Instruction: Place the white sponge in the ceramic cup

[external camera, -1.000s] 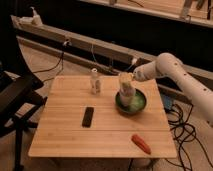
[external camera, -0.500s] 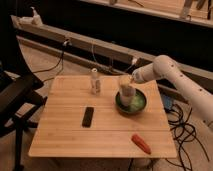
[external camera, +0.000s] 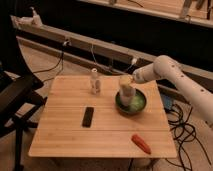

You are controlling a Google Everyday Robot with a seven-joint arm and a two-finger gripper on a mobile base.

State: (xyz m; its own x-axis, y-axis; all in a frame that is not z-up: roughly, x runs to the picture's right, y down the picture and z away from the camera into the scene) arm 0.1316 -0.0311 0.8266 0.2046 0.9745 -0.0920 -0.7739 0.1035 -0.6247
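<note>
The beige ceramic cup [external camera: 126, 93] stands upright at the back left of the dark green bowl [external camera: 135, 105], at the right back part of the wooden table [external camera: 70, 135]. The pale yellowish white sponge [external camera: 124, 80] is at the cup's mouth, on top of it. My gripper [external camera: 132, 78] comes in from the right on the white arm [external camera: 172, 75] and is right at the sponge, just above the cup. I cannot tell whether the sponge hangs from the gripper or rests on the cup.
A whitish bottle-shaped object [external camera: 95, 81] stands left of the cup. A black flat device [external camera: 88, 116] lies at the table's middle. A red-orange object [external camera: 141, 143] lies near the front right edge. Cables run on the floor at the right.
The arm has shifted slightly down, bringing the gripper and sponge closer over the cup's mouth. The other objects have not moved.
</note>
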